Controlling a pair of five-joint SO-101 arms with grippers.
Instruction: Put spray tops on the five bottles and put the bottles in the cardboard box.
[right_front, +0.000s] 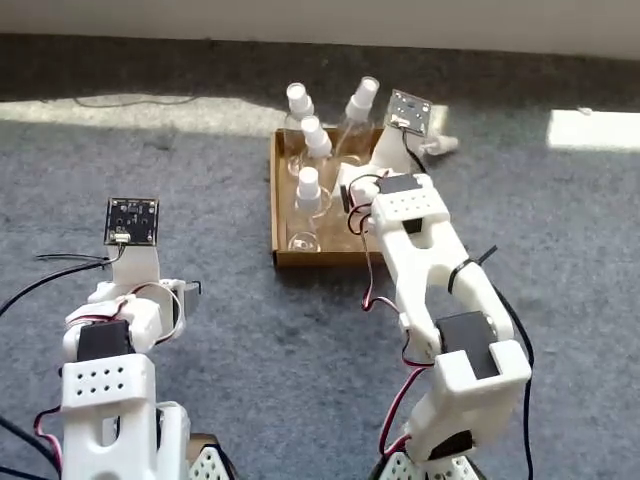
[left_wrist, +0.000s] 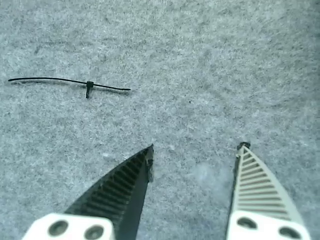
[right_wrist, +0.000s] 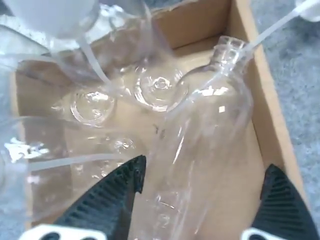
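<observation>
right jaws apart, uncapped bottle (right_wrist: 210, 125) between them, inside the cardboard box (right_wrist: 200, 22); left jaws apart above carpet (left_wrist: 200, 50)

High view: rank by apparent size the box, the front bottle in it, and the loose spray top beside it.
1. The box, clearly largest.
2. The front bottle.
3. The spray top, smallest. It lies farther from the camera, but the difference looks too big for that to change the order.

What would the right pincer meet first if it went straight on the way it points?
Probably the uncapped bottle in the cardboard box, which sits directly between the right pincer's open fingers.
</observation>
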